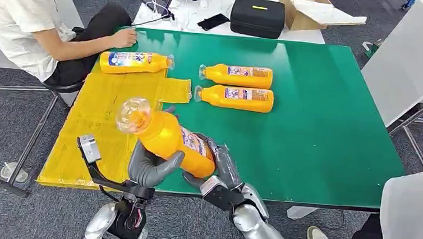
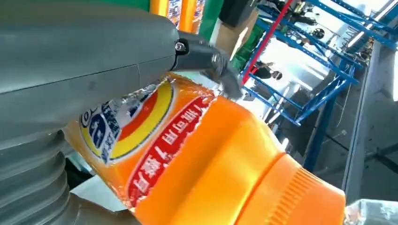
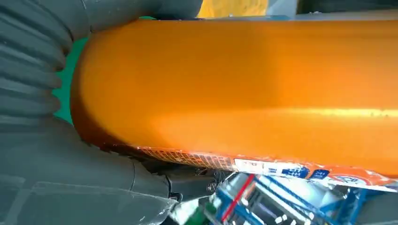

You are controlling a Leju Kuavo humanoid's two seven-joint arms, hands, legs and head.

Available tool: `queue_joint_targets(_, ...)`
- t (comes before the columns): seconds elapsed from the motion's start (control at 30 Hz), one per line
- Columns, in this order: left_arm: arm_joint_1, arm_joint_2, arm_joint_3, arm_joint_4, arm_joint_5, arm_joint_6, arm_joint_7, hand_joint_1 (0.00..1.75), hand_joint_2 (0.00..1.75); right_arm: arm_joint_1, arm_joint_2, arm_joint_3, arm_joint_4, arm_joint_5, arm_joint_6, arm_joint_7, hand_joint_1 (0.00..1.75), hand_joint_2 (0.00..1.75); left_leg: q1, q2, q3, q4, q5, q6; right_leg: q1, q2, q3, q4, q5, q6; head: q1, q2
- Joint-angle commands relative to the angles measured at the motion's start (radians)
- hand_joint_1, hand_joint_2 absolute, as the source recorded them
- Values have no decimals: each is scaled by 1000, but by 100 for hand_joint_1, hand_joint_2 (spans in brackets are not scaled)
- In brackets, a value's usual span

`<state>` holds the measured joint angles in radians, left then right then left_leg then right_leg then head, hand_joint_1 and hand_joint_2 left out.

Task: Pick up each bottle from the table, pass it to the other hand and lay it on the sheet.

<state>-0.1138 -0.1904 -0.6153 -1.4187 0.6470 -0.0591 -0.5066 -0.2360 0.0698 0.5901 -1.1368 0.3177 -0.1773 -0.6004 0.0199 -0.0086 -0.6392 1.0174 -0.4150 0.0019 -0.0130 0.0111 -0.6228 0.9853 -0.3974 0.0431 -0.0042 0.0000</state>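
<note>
An orange bottle [image 1: 169,140] with a clear cap is held up above the table's front edge, cap end tilted toward the yellow sheet [image 1: 99,128]. My left hand [image 1: 150,168] wraps it from below at mid-body, its thumb lying over the label of the bottle [image 2: 211,159]. My right hand [image 1: 220,166] grips the base end, and close up the bottle [image 3: 234,84] lies in that hand [image 3: 56,164]. A second bottle [image 1: 135,62] lies on the sheet's far end. Two more bottles [image 1: 239,75] [image 1: 238,98] lie side by side on the green table [image 1: 321,121].
A seated person at the far left rests a hand [image 1: 124,37] on the table's corner near the sheet. Another person [image 1: 410,218] stands at the right front. A black case [image 1: 257,16], a cardboard box [image 1: 310,8] and a phone lie on the white table behind.
</note>
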Motion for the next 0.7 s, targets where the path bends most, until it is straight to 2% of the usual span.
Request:
queue_joint_targets(0.03,-78,-4,-73,36,-45,13,-36,175,175,-23,10,30,31,-34,64,0,175,175,-1,-1,5,0,-2,1,0,-3,6,1,-3,-2,0,0)
queue_joint_targets(0.27,-81,-5,-73,45,-47,14,-42,175,175,-25,10,36,30,-44,77,3,175,175,0,-1,1,0,0,0,0,-2,2,0,-1,-1,0,0)
queue_joint_targets(0.5,-82,-4,-74,48,-49,7,-47,175,175,-31,7,39,37,-53,91,11,175,175,-1,-1,6,0,-2,1,0,-3,7,0,-3,-2,0,0)
queue_joint_targets(0.53,-79,-3,-72,46,-49,8,-47,175,175,-27,5,36,36,-58,96,15,171,175,0,-1,1,0,0,1,0,-2,2,0,0,-1,0,0)
queue_joint_targets(0.57,-76,1,-74,44,-66,18,-47,175,175,-21,4,35,34,-60,100,20,101,175,0,-1,5,0,-2,1,0,-3,6,0,-2,-2,0,0)
queue_joint_targets(0.6,-70,4,-76,39,-91,35,-51,175,175,-15,5,34,32,-60,103,26,9,175,0,-1,5,0,-2,1,1,-3,5,0,-2,-2,0,0)
queue_joint_targets(0.63,-64,6,-75,35,-105,46,-52,175,175,-5,9,27,31,-63,95,33,0,175,0,-1,3,0,-1,1,0,-2,4,-1,-1,-1,0,0)
queue_joint_targets(0.67,-53,13,-74,26,-129,59,-52,175,175,9,13,21,26,-49,70,39,0,175,0,-1,9,-1,-3,2,1,-3,10,-1,-4,-2,0,0)
queue_joint_targets(0.7,-48,14,-73,22,-130,59,-52,175,175,12,12,23,26,-47,69,39,0,175,0,-1,5,-1,-1,1,0,-2,5,-1,-2,-1,0,0)
